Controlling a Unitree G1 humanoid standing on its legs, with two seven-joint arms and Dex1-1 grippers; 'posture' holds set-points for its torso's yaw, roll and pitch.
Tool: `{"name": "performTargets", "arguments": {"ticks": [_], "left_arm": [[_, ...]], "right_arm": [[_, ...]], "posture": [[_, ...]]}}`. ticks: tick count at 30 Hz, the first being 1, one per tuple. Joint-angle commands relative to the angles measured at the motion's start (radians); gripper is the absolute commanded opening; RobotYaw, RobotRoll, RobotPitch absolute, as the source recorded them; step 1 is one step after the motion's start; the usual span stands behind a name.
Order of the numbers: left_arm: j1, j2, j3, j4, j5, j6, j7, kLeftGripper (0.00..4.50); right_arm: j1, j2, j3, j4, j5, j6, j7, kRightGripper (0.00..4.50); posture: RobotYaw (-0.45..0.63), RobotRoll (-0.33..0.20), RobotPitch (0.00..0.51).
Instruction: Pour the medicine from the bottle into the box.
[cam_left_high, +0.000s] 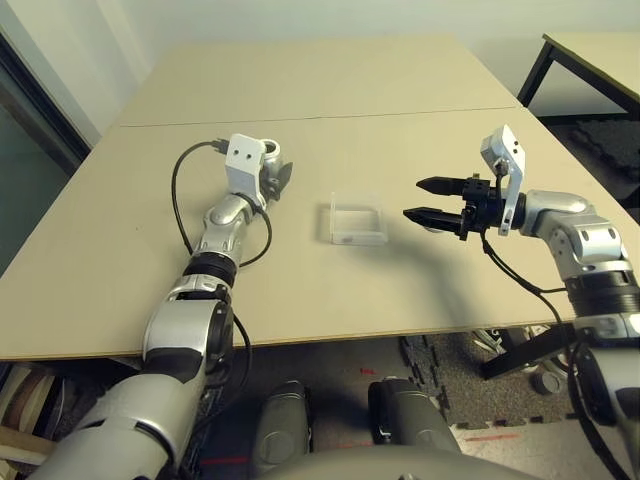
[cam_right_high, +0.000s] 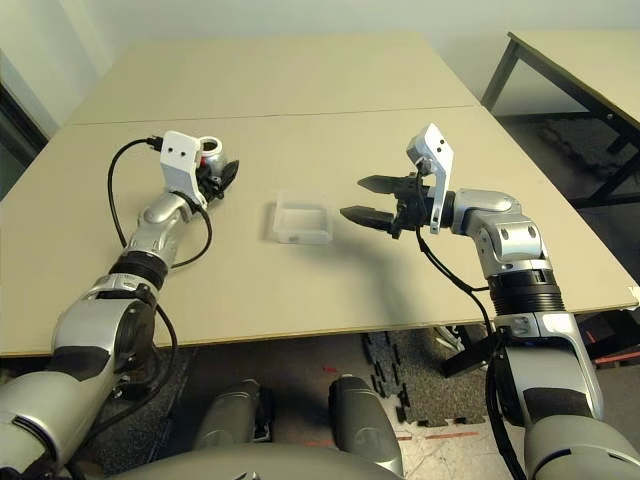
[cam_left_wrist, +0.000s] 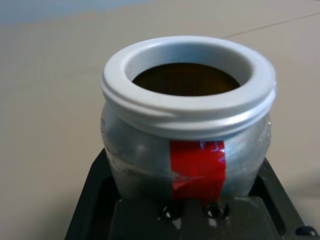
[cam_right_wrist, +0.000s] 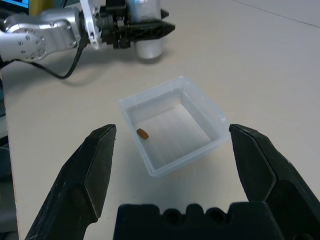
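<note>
Pour looks done: the medicine (cam_right_wrist: 143, 133) is lying inside the box (cam_left_high: 358, 219) mid-counter. Left hand (cam_right_high: 212, 172) is gripping the uncapped bottle (cam_left_wrist: 187, 120) upright toward the counter's left edge; right hand (cam_left_high: 437, 200) is hovering open beside the box. Next: setting the bottle down squarely. Beige counter (cam_left_high: 330, 110), second one beyond.

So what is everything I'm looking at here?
bottle: one, silver-grey with a red mark and a white rim, no cap on, upright in the left hand.
box: one, clear plastic, on the table between the two hands.
medicine: one small brownish pill, lying in the box.
table: one, beige, under everything; a second table with dark legs stands at the far right.
floor mats: dark, below the table's near edge.
left hand: black fingers, shut on the bottle.
right hand: black fingers, open, beside the box.
</note>
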Motion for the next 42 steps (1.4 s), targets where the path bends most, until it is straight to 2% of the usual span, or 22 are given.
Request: {"name": "performTargets", "arguments": {"ticks": [1, 12, 17, 18, 32, 38, 42], "left_arm": [[0.026, -0.011, 0.010, 0.013, -0.026, -0.019, -0.037, 2.61], [0.051, -0.005, 0.009, 0.018, -0.024, -0.034, -0.073, 2.61], [0.060, -0.008, 0.009, 0.022, -0.024, -0.041, -0.073, 4.39], [0.064, -0.009, 0.005, 0.020, -0.020, -0.043, -0.077, 4.45], [0.120, 0.006, 0.012, -0.075, -0.041, -0.035, -0.111, 4.45], [0.182, 0.018, 0.005, -0.199, -0.057, 0.000, -0.124, 4.45], [0.268, 0.006, -0.009, -0.341, -0.077, 0.062, -0.146, 4.45]], "right_arm": [[0.007, -0.008, -0.008, -0.022, 0.007, 0.007, -0.006, 4.50], [-0.008, -0.009, -0.012, -0.021, 0.019, 0.029, -0.004, 4.50], [-0.011, -0.011, -0.010, -0.024, 0.021, 0.034, -0.004, 4.50], [-0.011, -0.011, -0.010, -0.024, 0.021, 0.034, -0.004, 4.50], [-0.002, -0.009, -0.010, -0.029, 0.024, 0.033, -0.005, 4.50], [0.003, -0.004, -0.004, -0.026, 0.022, 0.032, -0.001, 4.50], [0.006, -0.003, 0.000, -0.024, 0.020, 0.026, 0.005, 4.50]], "posture": [[-0.09, 0.000, 0.038], [-0.09, 0.000, 0.041], [-0.09, 0.000, 0.042], [-0.09, 0.000, 0.042], [-0.08, 0.000, 0.049], [-0.07, 0.000, 0.055], [-0.06, 0.000, 0.059]]}}
